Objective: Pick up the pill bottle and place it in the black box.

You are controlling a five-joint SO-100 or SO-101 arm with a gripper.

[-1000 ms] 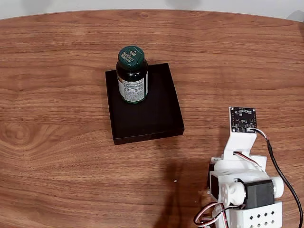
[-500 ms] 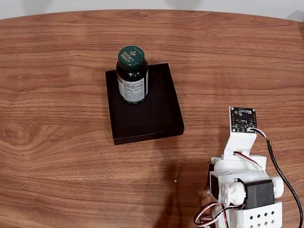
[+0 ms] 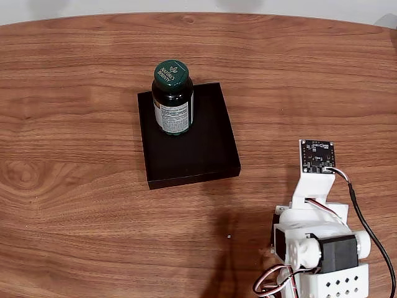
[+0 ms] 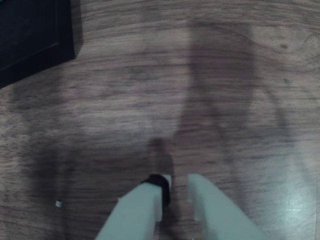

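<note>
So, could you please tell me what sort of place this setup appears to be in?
Probably a hobby or lab tabletop: a rounded wood-grain table, a small white arm with exposed servos and wiring, and only a pill bottle standing on a black box.

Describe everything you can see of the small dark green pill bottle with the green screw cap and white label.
The small dark green pill bottle stands upright in the fixed view. Its ribbed green screw cap carries pale lettering, and a white paper label with fine print wraps the glossy body. It rests on the far left part of the shallow matte black box, on the wooden table. Nothing else touches it.
</note>
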